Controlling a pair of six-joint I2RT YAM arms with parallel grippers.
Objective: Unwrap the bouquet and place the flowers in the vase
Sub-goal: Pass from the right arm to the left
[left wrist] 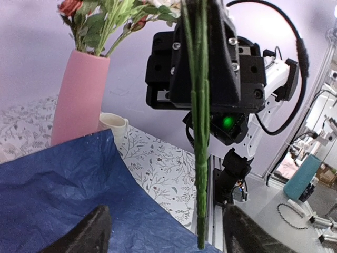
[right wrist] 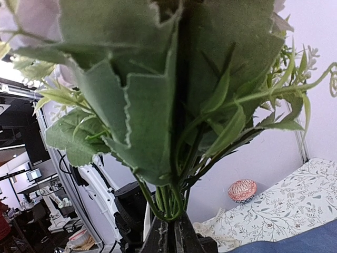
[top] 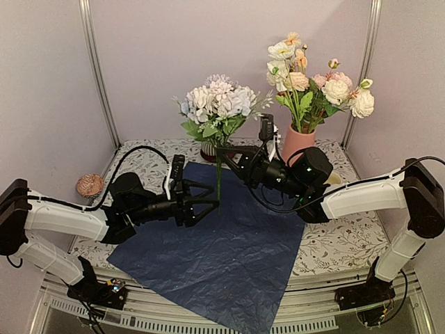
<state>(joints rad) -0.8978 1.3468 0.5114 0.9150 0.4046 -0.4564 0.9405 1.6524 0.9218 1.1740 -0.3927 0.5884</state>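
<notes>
Right hand [top: 224, 150] clenched on a bunch of white and lilac flowers [top: 220, 104], held upright above the blue paper [top: 222, 257].
Left hand [top: 214, 197] released, its fingers [left wrist: 89, 232] spread either side of the stem ends, not touching them; the paper lies flat on the tabletop [top: 334, 243]; the pink vase [top: 297, 142] stands behind the right hand, already holding other blooms [top: 321, 85].

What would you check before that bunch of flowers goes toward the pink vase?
1. Right hand shut on the flower bunch: ok.
2. Left hand open, fingers either side of the stems, not gripping: ok.
3. Blue paper off the stems, spread out below: ok.
4. Vase upright: ok.
5. Room in the vase mouth beside the flowers standing in it: cannot tell.
</notes>
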